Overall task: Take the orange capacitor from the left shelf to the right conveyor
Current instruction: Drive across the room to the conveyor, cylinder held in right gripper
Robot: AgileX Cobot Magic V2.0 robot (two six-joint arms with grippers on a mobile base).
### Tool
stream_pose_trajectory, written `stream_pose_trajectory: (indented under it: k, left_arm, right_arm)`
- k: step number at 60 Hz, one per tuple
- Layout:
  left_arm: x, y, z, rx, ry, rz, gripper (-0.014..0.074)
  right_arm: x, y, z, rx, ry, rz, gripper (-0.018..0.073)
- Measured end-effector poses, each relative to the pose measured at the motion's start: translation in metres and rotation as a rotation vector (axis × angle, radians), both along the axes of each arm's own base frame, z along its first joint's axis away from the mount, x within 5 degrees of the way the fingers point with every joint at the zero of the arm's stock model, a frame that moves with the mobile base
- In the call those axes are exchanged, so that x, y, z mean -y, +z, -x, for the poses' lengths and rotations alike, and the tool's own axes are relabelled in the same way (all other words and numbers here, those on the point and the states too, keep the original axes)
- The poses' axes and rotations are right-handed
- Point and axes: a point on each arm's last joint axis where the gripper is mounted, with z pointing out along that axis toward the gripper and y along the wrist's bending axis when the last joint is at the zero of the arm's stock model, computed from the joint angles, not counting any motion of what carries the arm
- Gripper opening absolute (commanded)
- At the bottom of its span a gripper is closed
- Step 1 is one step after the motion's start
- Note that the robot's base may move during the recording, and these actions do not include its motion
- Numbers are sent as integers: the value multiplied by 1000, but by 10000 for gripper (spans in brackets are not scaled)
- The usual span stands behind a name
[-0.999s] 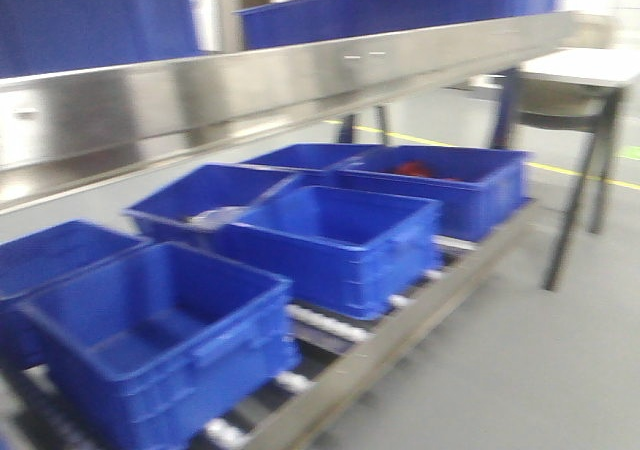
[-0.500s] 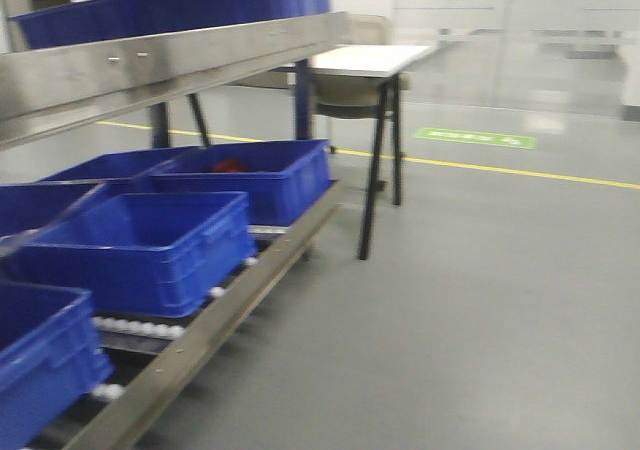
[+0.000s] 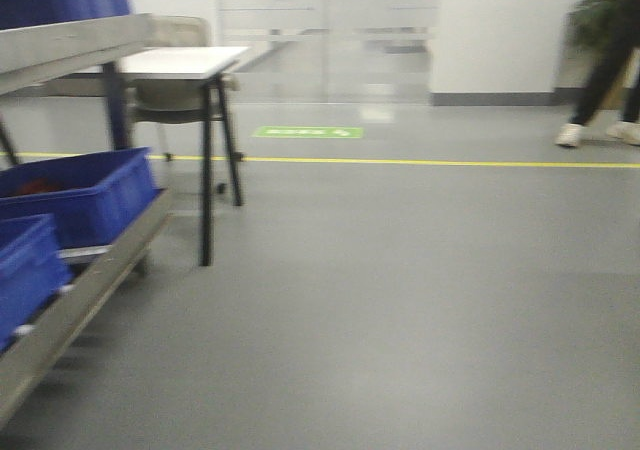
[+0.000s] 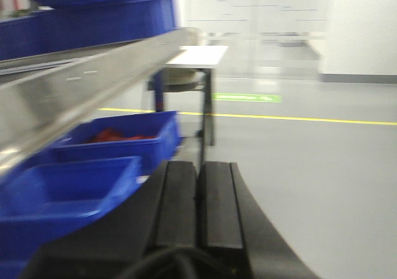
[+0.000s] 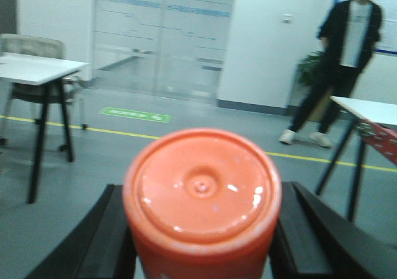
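so the orange capacitor (image 5: pixel 201 192) is off the shelf (image 3: pixel 70 48) and sits in the right gripper (image 5: pixel 203 245), a black finger (image 5: pixel 102 242) hugging each side of the body just under the lid. The wrist view looks straight down on the glossy round top, so I can't see how far down the sides the fingers reach or whether the "4680" print is under them

The left gripper (image 4: pixel 198 204) has its two pads pressed flat together with nothing between them, and it points out past the blue bins (image 4: pixel 118 146) under the steel shelf

My read on handling: it's a hard little cylinder, so it won't squash and probably isn't heavy for this arm. That shiny skin looks slippery though, and a round body between two flat fingers can twist or creep. Pinching across the middle of the body looks like the right place to me, not the lid, which may be a separate piece

I can't pick out the conveyor for sure in any view. There's just open grey floor (image 3: pixel 400 310), a white table (image 3: pixel 180 62) and a person (image 5: pixel 347 49) standing off to the right. When it goes down I'd set it on its flat base, since on its side it would roll
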Motion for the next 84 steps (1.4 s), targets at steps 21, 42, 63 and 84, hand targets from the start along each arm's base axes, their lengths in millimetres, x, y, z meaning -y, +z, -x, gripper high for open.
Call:
stream_pose_trajectory:
  k: [21,42,63,84]
  left_arm:
    - [0,0,0,0,0,0,-126]
    - [0,0,0,0,0,0,-126]
    - [0,0,0,0,0,0,-126]
    - [0,0,0,2,0,0,-126]
  right_arm:
    - [0,0,0,0,-2,0,46]
    - [0,0,0,2,-2,0,46]
    - [0,0,0,2,-2,0,46]
    - [0,0,0,2,-2,0,46]
